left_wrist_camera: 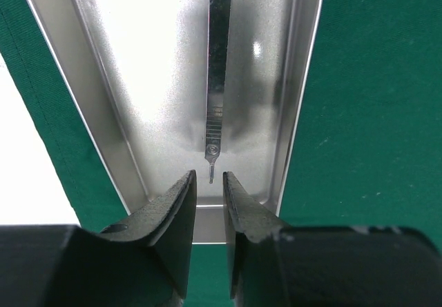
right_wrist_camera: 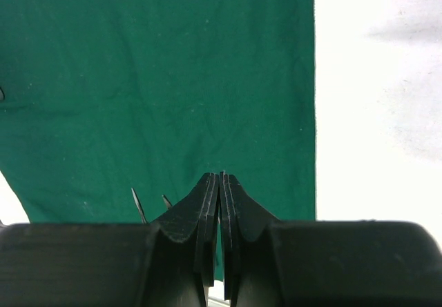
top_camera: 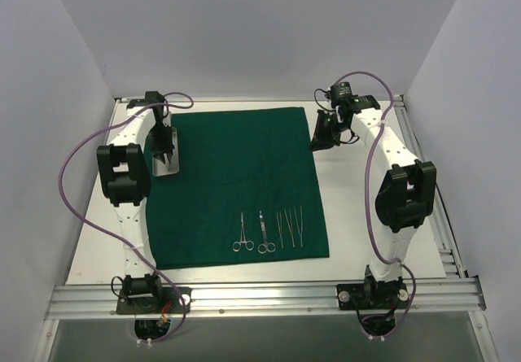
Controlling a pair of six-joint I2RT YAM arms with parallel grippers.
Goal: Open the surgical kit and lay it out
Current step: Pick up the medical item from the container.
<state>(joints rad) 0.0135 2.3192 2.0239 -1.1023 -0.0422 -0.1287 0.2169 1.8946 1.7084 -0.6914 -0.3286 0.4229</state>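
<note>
The dark green cloth [top_camera: 240,175] of the surgical kit lies spread flat on the table. A shiny metal tray [top_camera: 172,170] rests on its left edge. My left gripper [top_camera: 165,155] hovers over the tray's near end, jaws slightly open with nothing between them. In the left wrist view a slim steel handle [left_wrist_camera: 219,65] lies lengthwise in the tray [left_wrist_camera: 138,79], its tip just beyond my left gripper [left_wrist_camera: 210,180]. Two ring-handled tools [top_camera: 242,234] [top_camera: 264,233] and three tweezers [top_camera: 289,226] lie in a row near the cloth's front edge. My right gripper [top_camera: 324,134] is shut and empty at the cloth's far right edge.
White walls enclose the table on three sides. An aluminium rail [top_camera: 260,297] carries both arm bases along the front. In the right wrist view my right gripper [right_wrist_camera: 221,176] is over the cloth [right_wrist_camera: 159,79] next to bare white table [right_wrist_camera: 380,114], with two tweezer tips [right_wrist_camera: 137,203] showing.
</note>
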